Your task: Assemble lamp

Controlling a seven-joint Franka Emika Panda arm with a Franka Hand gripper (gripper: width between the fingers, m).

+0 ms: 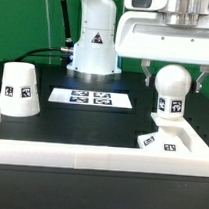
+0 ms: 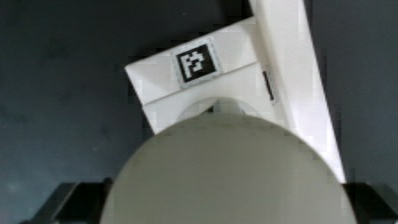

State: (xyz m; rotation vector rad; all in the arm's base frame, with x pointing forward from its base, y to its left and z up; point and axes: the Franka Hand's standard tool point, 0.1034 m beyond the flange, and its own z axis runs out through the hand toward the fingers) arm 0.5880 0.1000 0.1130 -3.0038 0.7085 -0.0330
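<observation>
The white ball-shaped bulb (image 1: 172, 89) stands upright on the flat angular base (image 1: 180, 143) at the exterior view's right. The base's tags face up. My gripper (image 1: 172, 81) hangs over the bulb, closed on it, with one finger against each side of the ball. In the wrist view the bulb (image 2: 222, 160) fills the frame between the dark fingertips (image 2: 80, 205), and the base (image 2: 205, 70) with one tag shows beyond it. The cone-shaped shade (image 1: 20, 90) stands wide end down at the exterior view's left, far from the gripper.
The marker board (image 1: 90, 97) lies flat on the black table between shade and base. The white robot pedestal (image 1: 97, 37) rises behind it. A low white wall (image 1: 89, 157) runs along the front and up the left side.
</observation>
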